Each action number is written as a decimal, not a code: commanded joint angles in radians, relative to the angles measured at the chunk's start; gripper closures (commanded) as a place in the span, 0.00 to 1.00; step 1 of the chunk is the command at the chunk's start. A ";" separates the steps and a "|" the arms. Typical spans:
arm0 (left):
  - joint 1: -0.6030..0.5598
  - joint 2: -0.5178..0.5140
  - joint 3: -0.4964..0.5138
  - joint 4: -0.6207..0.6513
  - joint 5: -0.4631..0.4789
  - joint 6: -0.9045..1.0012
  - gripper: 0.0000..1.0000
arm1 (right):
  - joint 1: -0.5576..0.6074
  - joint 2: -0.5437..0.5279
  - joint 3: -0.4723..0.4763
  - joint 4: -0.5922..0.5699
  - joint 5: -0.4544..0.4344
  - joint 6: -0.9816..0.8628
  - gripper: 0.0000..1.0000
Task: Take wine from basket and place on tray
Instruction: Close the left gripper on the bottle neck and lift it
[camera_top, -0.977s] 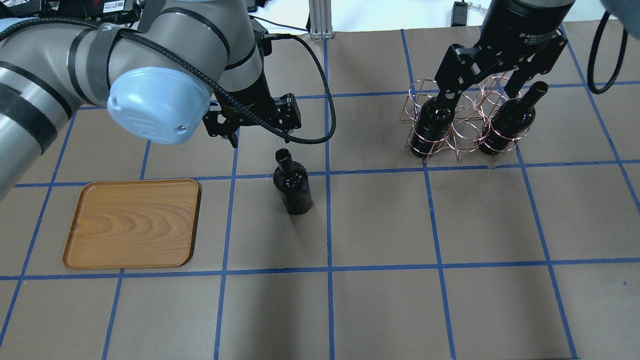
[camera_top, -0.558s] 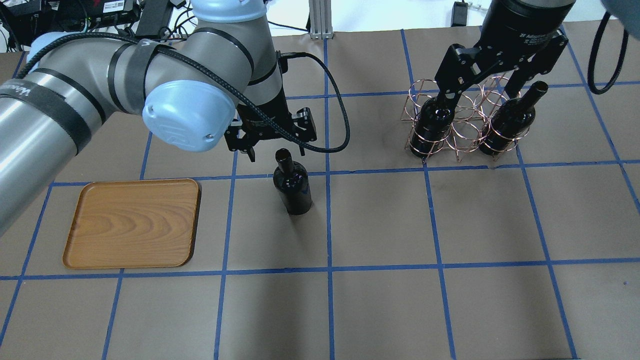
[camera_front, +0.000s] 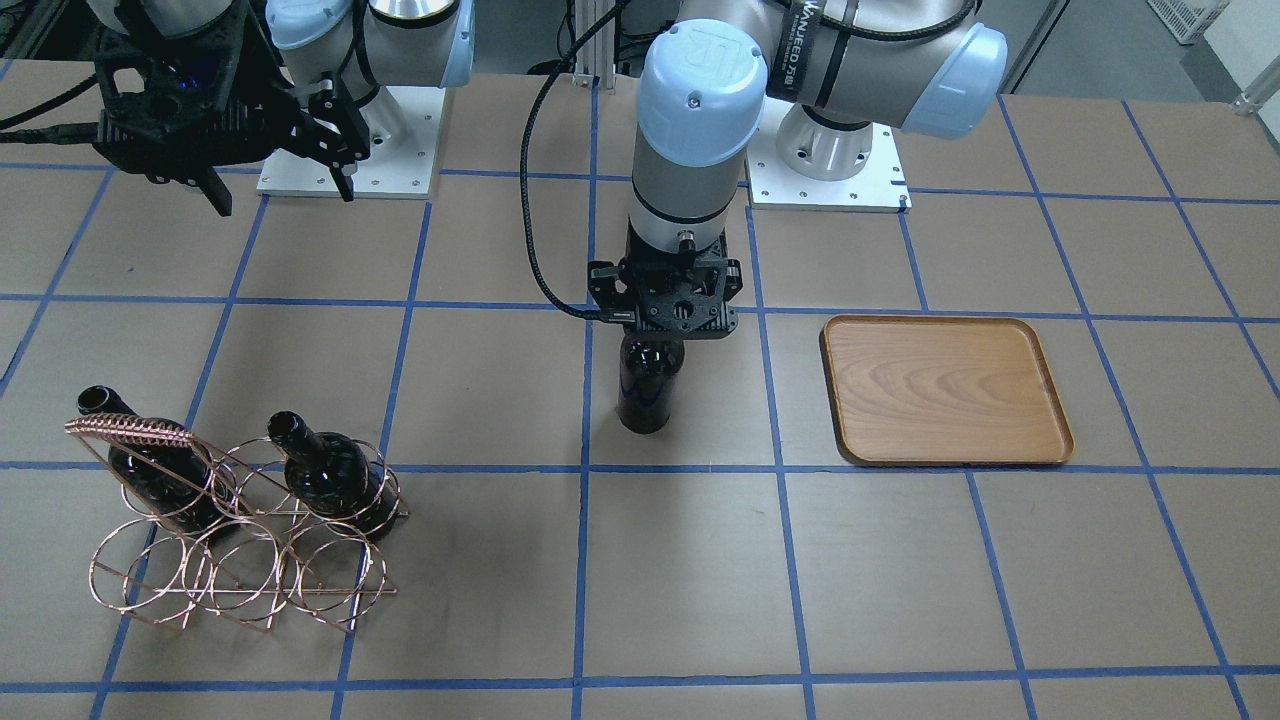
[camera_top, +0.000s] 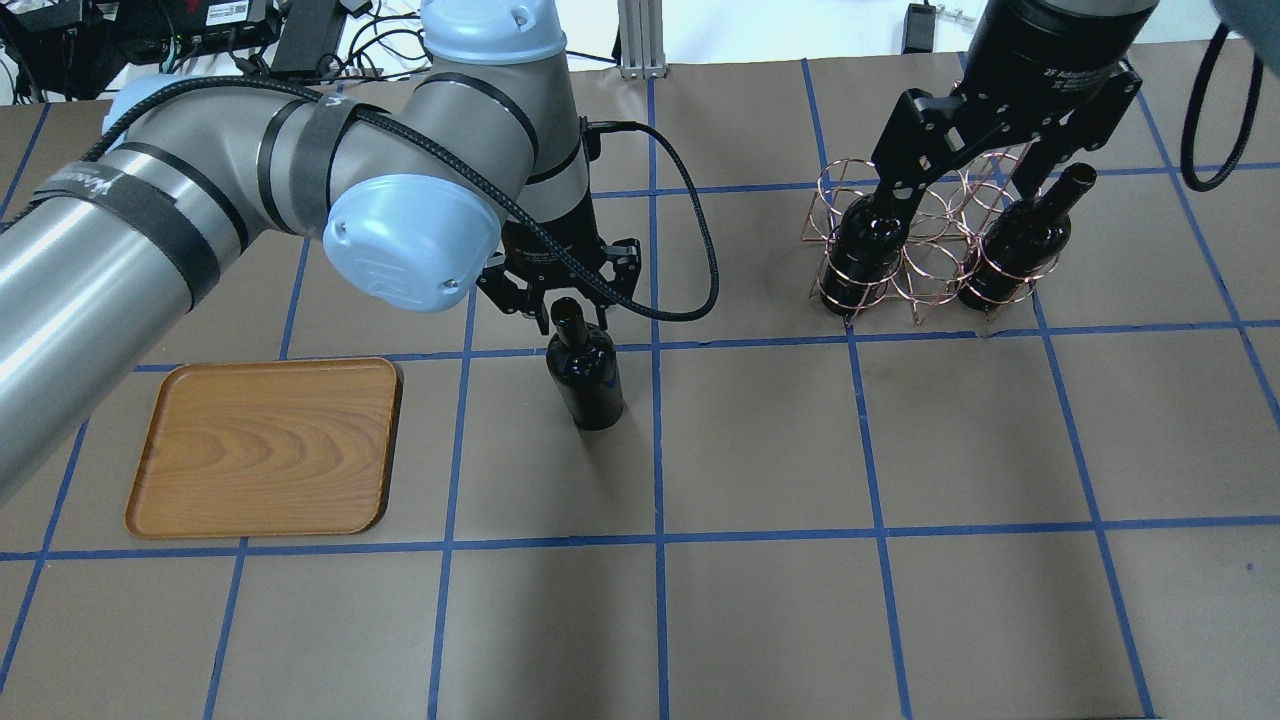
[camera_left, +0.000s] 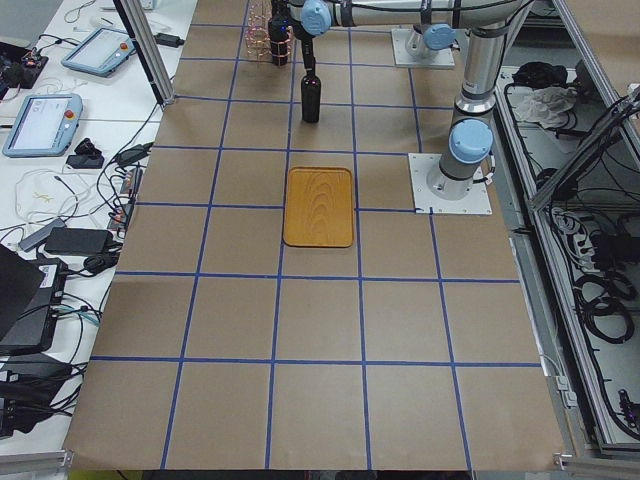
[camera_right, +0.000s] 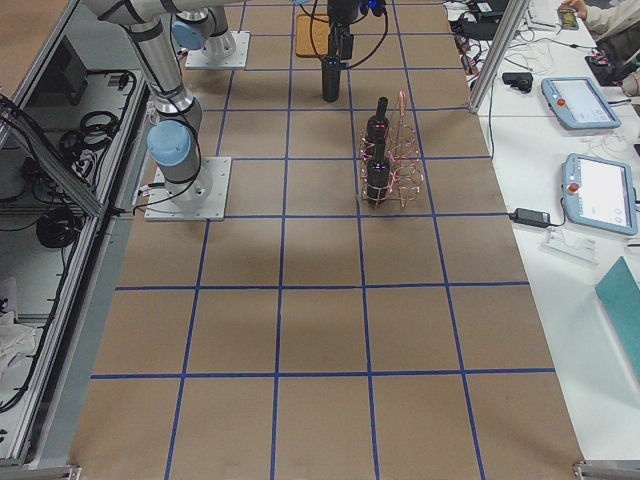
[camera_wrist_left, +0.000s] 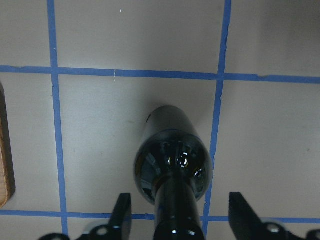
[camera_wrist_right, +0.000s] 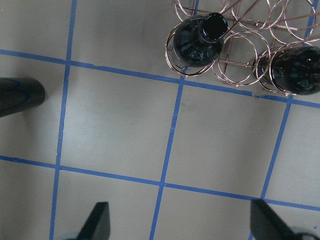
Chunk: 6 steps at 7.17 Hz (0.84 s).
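Note:
One wine bottle (camera_top: 590, 380) stands upright on the table right of the tray (camera_top: 265, 445); it also shows in the front view (camera_front: 645, 395). My left gripper (camera_top: 568, 320) is open, its fingers (camera_wrist_left: 121, 216) on either side of the bottle's neck (camera_wrist_left: 175, 212), not touching it. Two more wine bottles (camera_top: 860, 245) (camera_top: 1010, 250) stand in the copper wire basket (camera_top: 925, 275) at the far right. My right gripper (camera_top: 965, 165) is open and empty, high above the basket. The tray is empty.
The table is brown paper with a blue tape grid. The basket's empty rings (camera_front: 230, 575) face the operators' side, its coil handle (camera_front: 130, 430) over one bottle. The left arm's black cable (camera_top: 690, 230) loops beside the standing bottle.
My left gripper has moved right and forward from beside the standing bottle to straddle its neck. The bottle, the basket and my right gripper have not moved.

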 joint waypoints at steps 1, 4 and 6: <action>0.007 0.017 0.002 -0.010 0.007 0.035 0.96 | 0.000 -0.001 0.005 -0.002 0.000 -0.001 0.00; 0.120 0.088 0.016 -0.066 0.035 0.232 1.00 | 0.000 0.000 0.005 -0.002 0.000 -0.001 0.00; 0.284 0.143 -0.009 -0.095 0.061 0.471 1.00 | 0.000 -0.001 0.005 0.001 0.000 0.000 0.00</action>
